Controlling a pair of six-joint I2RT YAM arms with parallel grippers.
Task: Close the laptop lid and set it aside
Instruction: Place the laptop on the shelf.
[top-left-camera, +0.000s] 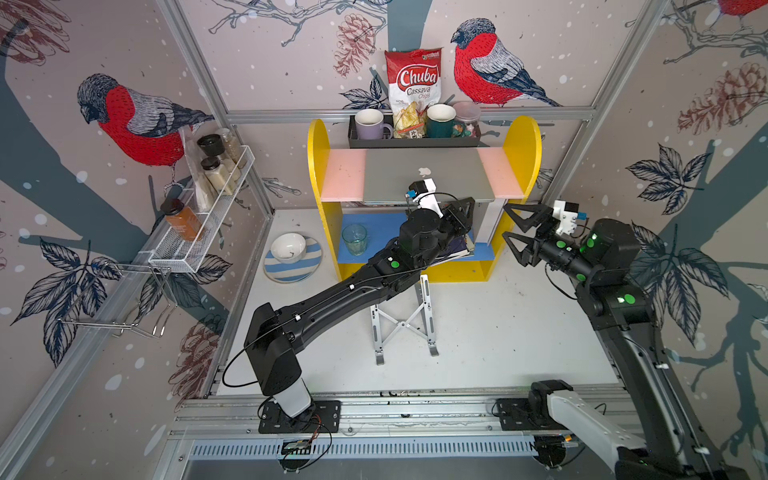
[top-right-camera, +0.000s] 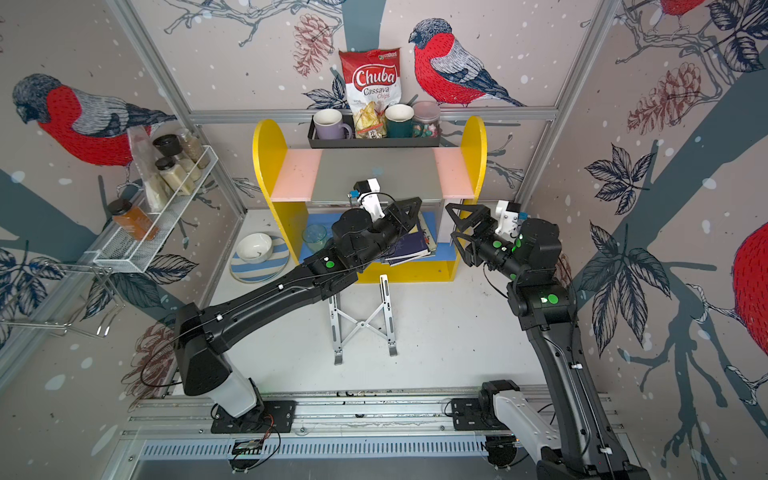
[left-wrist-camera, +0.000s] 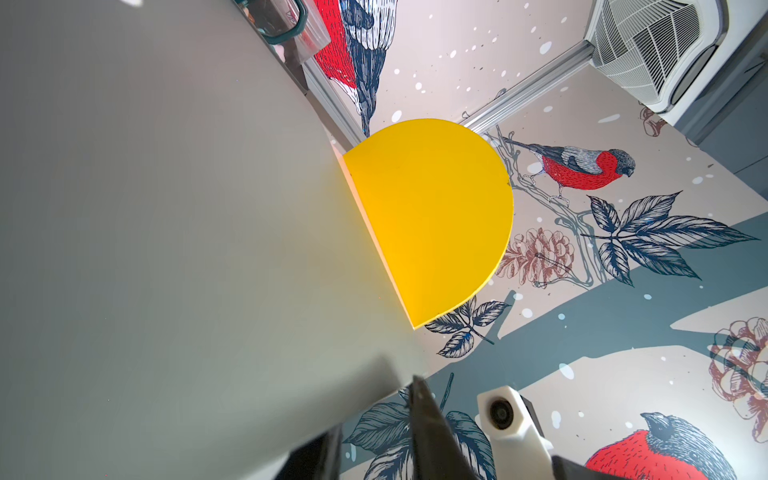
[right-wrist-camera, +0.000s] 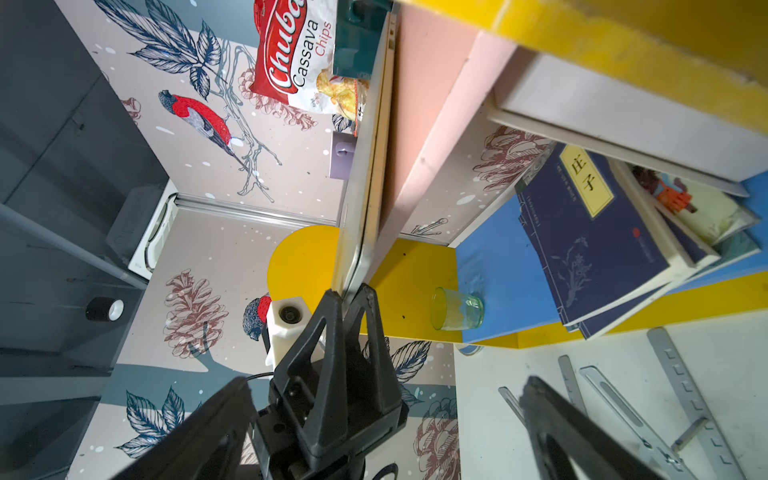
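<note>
The laptop (top-left-camera: 428, 178) (top-right-camera: 374, 176) lies flat on the pink top board (top-left-camera: 343, 174) of a yellow shelf unit (top-left-camera: 528, 141). The laptop lid (top-left-camera: 449, 166) is down, logo side up. My left gripper (top-left-camera: 469, 203) (top-right-camera: 415, 203) is shut on the laptop's front edge near its right corner. The right wrist view shows its two fingers (right-wrist-camera: 332, 299) pinching the thin silver edge (right-wrist-camera: 365, 166). In the left wrist view the grey lid (left-wrist-camera: 166, 208) fills most of the frame. My right gripper (top-left-camera: 505, 219) (top-right-camera: 449, 219) hangs open just right of the shelf unit, holding nothing.
A silver folding stand (top-left-camera: 405, 324) sits on the table in front of the shelf. Books (top-right-camera: 409, 245) and a glass (top-left-camera: 354, 239) are on the blue lower shelf. A black tray (top-left-camera: 415, 143) with mugs and a chips bag hangs right behind the laptop. A bowl on a striped plate (top-left-camera: 289, 249) sits at the left.
</note>
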